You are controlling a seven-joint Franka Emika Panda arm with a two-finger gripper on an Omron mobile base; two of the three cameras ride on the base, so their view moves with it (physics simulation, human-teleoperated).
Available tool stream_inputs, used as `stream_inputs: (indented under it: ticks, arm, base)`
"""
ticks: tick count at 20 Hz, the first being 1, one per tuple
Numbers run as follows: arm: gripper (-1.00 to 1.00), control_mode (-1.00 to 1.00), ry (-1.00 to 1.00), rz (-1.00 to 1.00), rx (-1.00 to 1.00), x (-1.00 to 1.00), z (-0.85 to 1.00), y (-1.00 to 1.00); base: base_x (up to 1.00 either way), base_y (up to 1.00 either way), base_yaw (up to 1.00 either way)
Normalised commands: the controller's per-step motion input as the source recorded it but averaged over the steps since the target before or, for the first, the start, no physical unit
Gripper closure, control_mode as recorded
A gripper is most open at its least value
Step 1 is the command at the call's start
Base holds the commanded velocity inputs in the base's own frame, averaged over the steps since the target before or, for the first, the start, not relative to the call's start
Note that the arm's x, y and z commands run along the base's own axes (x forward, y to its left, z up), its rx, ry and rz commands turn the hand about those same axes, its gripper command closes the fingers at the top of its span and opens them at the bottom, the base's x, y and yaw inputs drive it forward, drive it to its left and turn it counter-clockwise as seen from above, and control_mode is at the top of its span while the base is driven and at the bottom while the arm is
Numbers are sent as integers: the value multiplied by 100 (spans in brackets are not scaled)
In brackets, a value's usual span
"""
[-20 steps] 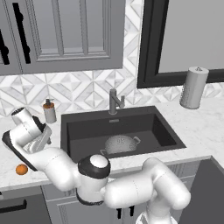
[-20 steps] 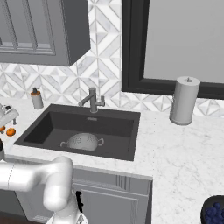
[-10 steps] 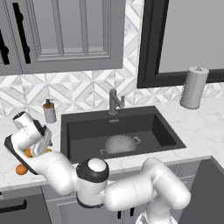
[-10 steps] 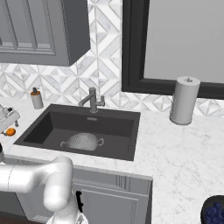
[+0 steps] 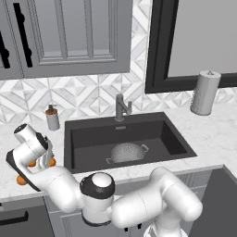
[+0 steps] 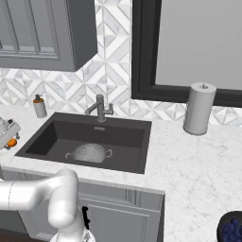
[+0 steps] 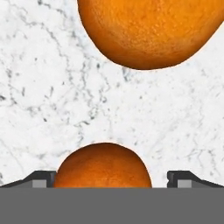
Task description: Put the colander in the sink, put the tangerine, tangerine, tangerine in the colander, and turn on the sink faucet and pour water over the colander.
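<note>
The silver colander (image 5: pixel 126 152) (image 6: pixel 90 152) sits in the dark sink (image 5: pixel 173 139) (image 6: pixel 137 137), below the grey faucet (image 5: pixel 121 109) (image 6: pixel 100 108). No water runs. On the marble counter left of the sink lie three tangerines (image 5: pixel 52 162), (image 5: pixel 31 163), (image 5: pixel 21 180); one tangerine (image 6: pixel 12 142) shows at the left edge of the right base view. My gripper (image 5: pixel 42 161) (image 6: pixel 5 137) (image 7: pixel 112 179) is open, low over them. In the hand view a tangerine (image 7: pixel 103 168) lies between the fingertips (image 7: pixel 43 178), untouched, with another tangerine (image 7: pixel 148 30) just beyond.
A small soap bottle (image 5: pixel 52 118) (image 6: pixel 40 107) stands behind the tangerines by the backsplash. A paper towel roll (image 5: pixel 205 92) (image 6: pixel 198 108) stands right of the sink. A dark bowl of blue fruit (image 6: pixel 231 229) sits at the counter's front right. Cabinets hang above.
The hand has come down toward the counter over the tangerines, staying open. The colander and faucet have not moved.
</note>
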Motion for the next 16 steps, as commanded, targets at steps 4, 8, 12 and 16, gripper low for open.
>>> stream_inputs:
  ticks: [4, 8, 12, 16]
  arm:
    - [100, -100, 2, 10, 0, 0, -26, -2]
    - [100, -100, 6, 9, 0, 0, -32, 0]
    - [100, -100, 7, 5, 2, 0, -20, -16]
    - [100, -100, 2, 1, 7, -1, 2, -25]
  base:
    - [0, 0, 0]
    - [0, 0, 0]
    - [0, 0, 0]
    - [0, 0, 0]
